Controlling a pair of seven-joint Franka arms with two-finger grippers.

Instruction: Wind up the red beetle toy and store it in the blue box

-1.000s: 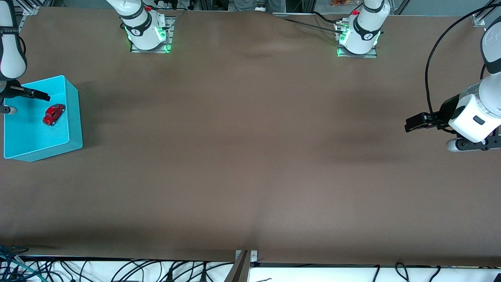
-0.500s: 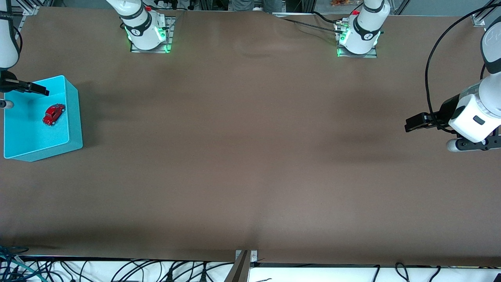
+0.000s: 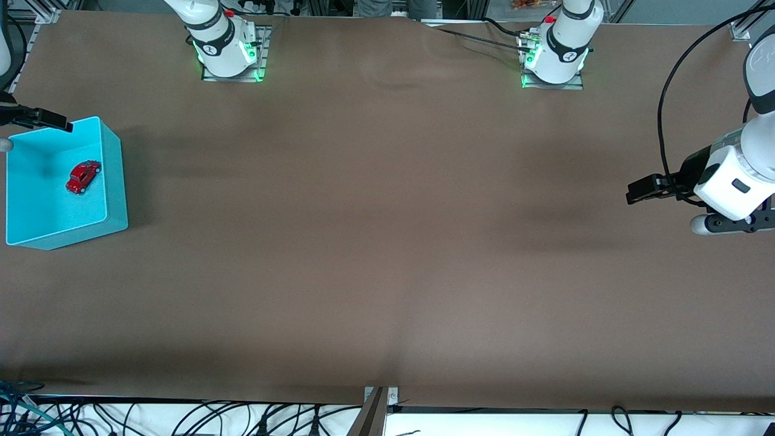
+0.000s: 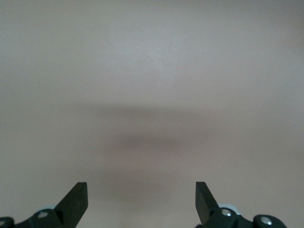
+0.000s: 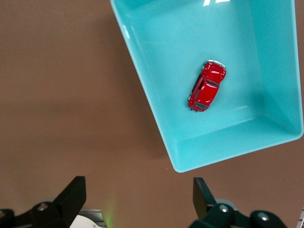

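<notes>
Right wrist view: red beetle toy [image 5: 206, 92] on the floor of the blue box [image 5: 156, 114], long axis slanted across it, away from the walls. Right gripper [image 5: 137, 199] empty, fingers spread wide, above the table just outside the box's rim, farther out than a second ago. Left gripper [image 4: 141, 202] likewise open and empty, waiting over bare table [image 3: 387, 242], well apart.

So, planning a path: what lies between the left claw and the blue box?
Only bare brown table between left claw and blue box, per the front view.
</notes>
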